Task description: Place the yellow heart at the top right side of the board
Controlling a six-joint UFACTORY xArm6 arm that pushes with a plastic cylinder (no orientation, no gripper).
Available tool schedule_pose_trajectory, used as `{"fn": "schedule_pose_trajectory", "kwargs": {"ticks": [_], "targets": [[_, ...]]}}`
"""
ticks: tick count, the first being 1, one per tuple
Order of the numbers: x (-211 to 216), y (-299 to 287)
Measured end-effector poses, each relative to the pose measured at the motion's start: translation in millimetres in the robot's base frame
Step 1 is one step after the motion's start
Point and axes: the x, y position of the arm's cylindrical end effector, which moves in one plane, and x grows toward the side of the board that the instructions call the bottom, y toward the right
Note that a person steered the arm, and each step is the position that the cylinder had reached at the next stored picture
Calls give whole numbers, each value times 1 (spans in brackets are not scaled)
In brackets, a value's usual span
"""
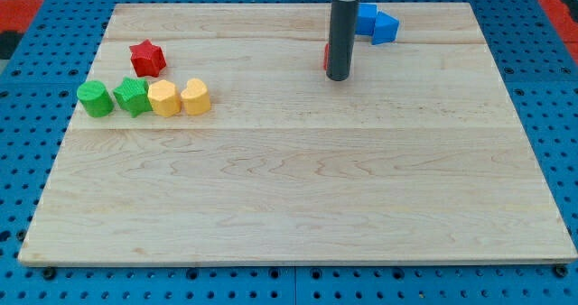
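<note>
The single camera view looks down on a pale wooden board lying on a blue pegboard bench, with red showing at the view's top corners.

My tip rests on the board in the upper middle, a little toward the view's right. The dark rod rises straight up from it and leaves the frame at the top. There is no gripper on this arm, so no spread or pinched state exists to report; the rod holds nothing.

A sliver of a red block peeks out at the rod's left side, touching or just behind it; its shape is hidden. Just to the right of the rod, near the board's top edge, sit two blue blocks: one partly hidden by the rod, the other touching it on its right. Their shapes are hard to tell.

The yellow heart is on the board's left side, well apart from my tip. It ends a row of four touching blocks: from the view's left, a green cylinder, a green star, a yellow hexagon-like block, then the heart. A red star sits just above the row, near the green star.
</note>
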Motion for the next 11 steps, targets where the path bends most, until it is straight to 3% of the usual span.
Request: {"fn": "schedule_pose_trajectory", "kwargs": {"ticks": [1,2,3,4,5,6,7,9,10,11], "targets": [[-12,-59],[-40,1],[-27,28],[-60,14],[-61,41],[20,82],[45,105],[-8,-140],[-101,-158],[-107,-294]]}}
